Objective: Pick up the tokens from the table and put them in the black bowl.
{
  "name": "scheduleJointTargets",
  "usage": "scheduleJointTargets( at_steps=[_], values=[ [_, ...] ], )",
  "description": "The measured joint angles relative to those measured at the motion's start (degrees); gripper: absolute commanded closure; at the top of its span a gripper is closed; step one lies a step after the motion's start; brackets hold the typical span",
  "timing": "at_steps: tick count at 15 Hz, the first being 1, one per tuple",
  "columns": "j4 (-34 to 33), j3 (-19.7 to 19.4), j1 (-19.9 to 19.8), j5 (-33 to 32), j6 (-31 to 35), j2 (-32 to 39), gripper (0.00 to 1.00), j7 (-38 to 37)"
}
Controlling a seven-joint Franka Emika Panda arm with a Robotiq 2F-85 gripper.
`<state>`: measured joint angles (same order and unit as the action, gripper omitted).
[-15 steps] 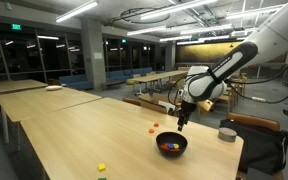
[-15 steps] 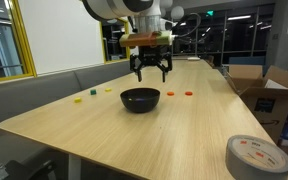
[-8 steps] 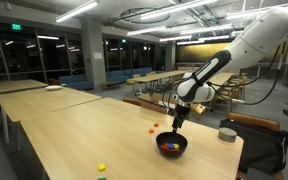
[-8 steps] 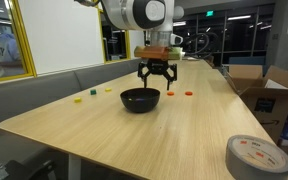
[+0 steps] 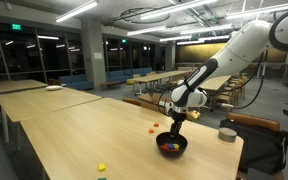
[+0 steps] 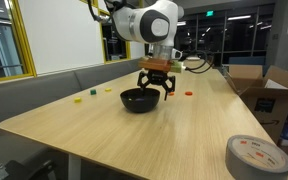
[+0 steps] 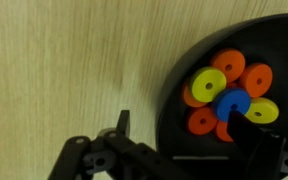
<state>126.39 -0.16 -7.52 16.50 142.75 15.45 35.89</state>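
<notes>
The black bowl [image 5: 171,145] stands on the light wooden table [image 5: 74,130] near its end and holds several orange, yellow and blue tokens [image 7: 224,92]. It also shows in an exterior view [image 6: 139,99]. My gripper [image 5: 176,122] hangs low over the bowl's rim, open and empty. In the wrist view the gripper [image 7: 189,130] straddles the bowl's wall [image 7: 167,118], one finger over the table and one over the tokens. Loose orange-red tokens [image 6: 171,94] lie on the table just past the bowl, and two orange ones [image 5: 150,131] show beside it.
A yellow token [image 6: 92,93], a green one [image 6: 78,98] and another yellow one [image 6: 108,89] lie farther along the table. A grey tape roll [image 6: 256,158] sits near the table's corner, also seen as a grey cylinder [image 5: 227,133]. Cardboard boxes [image 6: 269,85] stand beside the table.
My gripper has come down from above the bowl to just over its rim and shifted slightly sideways. It stays open. The bowl has not moved.
</notes>
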Motion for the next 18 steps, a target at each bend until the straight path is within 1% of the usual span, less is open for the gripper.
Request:
scheduleJointTargets(
  at_steps=[6, 11, 18],
  values=[
    [-2.7, 4.4, -0.4, 0.6, -3.1, 2.1, 0.00, 1.7],
    [-5.3, 6.9, -0.4, 0.6, -5.4, 3.7, 0.00, 2.8],
    [-10.8, 11.4, 0.1, 1.4, -9.8, 7.4, 0.00, 6.7]
  ],
)
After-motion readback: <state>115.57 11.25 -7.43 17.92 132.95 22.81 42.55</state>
